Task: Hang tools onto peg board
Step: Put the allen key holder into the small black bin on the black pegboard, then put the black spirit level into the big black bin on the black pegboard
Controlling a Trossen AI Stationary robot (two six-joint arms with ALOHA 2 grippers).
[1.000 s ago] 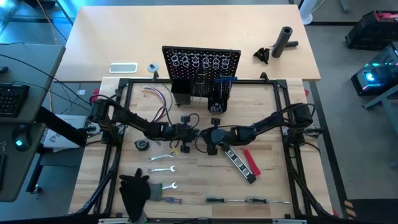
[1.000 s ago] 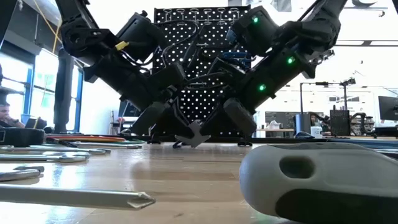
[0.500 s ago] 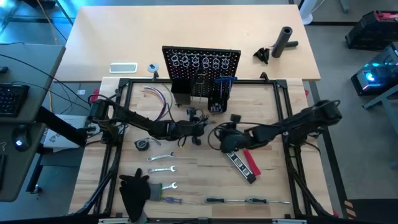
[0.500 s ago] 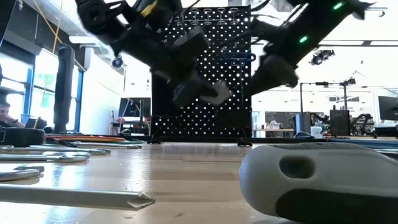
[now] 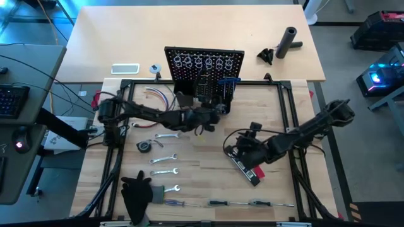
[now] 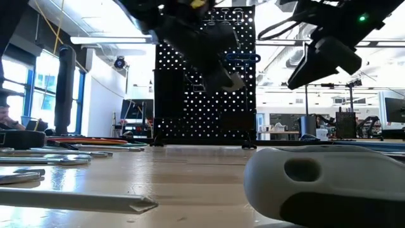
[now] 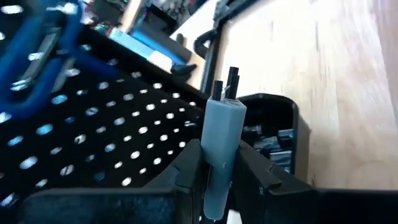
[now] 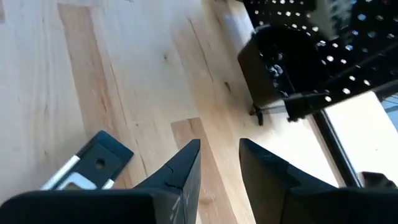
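Note:
The black peg board stands upright at the table's far side, with a blue-handled tool hanging on it. My left gripper is right in front of the board, above a small black bin, and is shut on a small grey tool with black pins at its far end. My right gripper stands open and holds nothing, above the wood beside the black-silver level. Silver wrenches and a round tape measure lie flat on the table's left half. My left gripper pinches the grey tool by its two long sides between the two fingers. The tool lies along the fingers and sticks out past their tips, with its pinned end toward the board. It is lifted clear of the table, close to the bin and the board.
Screwdrivers and a black cloth lie along the near edge, and a bundle of coloured wires lies far left. A red tool rests next to the level. A big grey-black handle fills the low view's foreground. The black frame rails border the work area.
The two grippers stood together at the table's middle. My left gripper has risen and gone toward the far edge and the peg board, carrying the grey tool up off the table. My right gripper has drawn back up and toward the table's right edge, ending over the level.

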